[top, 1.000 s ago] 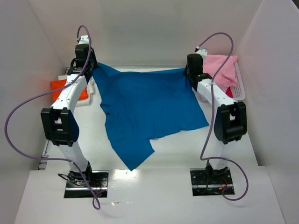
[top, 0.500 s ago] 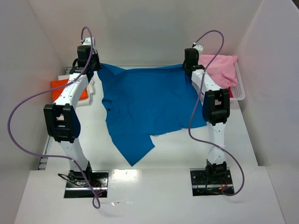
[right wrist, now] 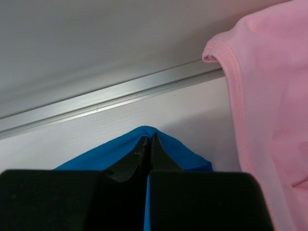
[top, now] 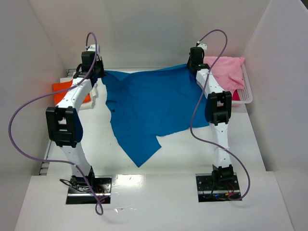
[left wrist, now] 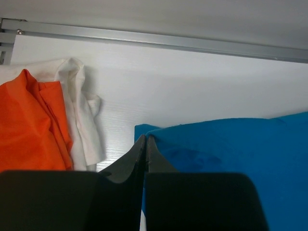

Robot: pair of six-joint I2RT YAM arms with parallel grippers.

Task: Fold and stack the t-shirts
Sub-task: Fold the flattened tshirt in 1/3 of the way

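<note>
Orange tee [top: 61,88] half behind left arm [top: 73,98]; pink tee [right wrist: 269,106] in basket at right; blue tee [top: 149,106] far corners hidden under left tool [top: 95,72] and right tool [top: 193,67]; white cloth [left wrist: 84,110] possibly a garment.

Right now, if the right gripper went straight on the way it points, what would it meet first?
Past the blue t-shirt corner it pinches, the right gripper would probably meet the aluminium rail ahead, though depth is unclear; the pink t-shirt lies aside.
</note>
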